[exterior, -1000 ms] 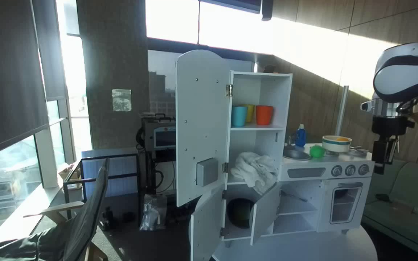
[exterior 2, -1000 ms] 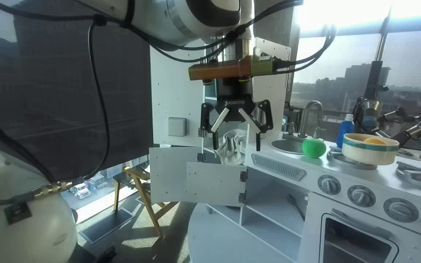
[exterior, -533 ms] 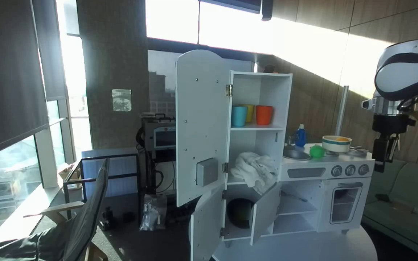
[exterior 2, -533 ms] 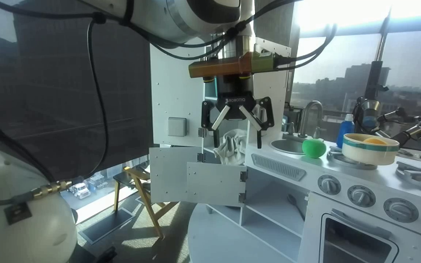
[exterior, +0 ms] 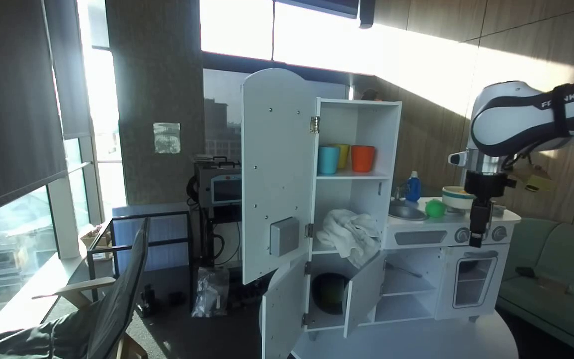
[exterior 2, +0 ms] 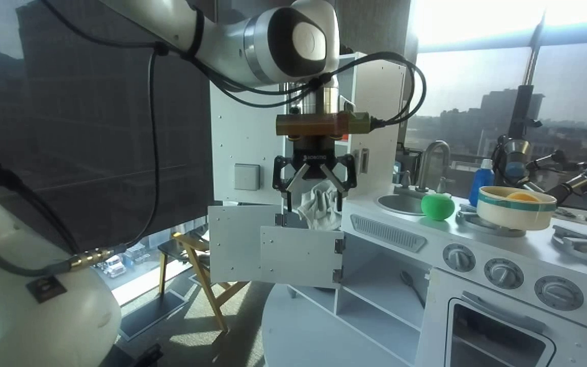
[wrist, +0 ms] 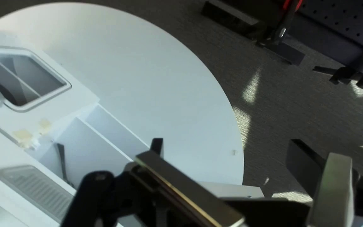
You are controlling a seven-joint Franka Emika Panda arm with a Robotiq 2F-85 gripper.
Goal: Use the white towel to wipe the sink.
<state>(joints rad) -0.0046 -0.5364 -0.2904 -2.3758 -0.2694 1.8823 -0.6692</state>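
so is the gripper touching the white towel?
Apart: an exterior view shows the gripper well clear of the white towel, with the grey vent visible between them.

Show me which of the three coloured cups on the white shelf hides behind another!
The yellow tapered cup: in an exterior view, the blue tapered cup partly covers it. The blue one and the orange tapered cup both show whole.
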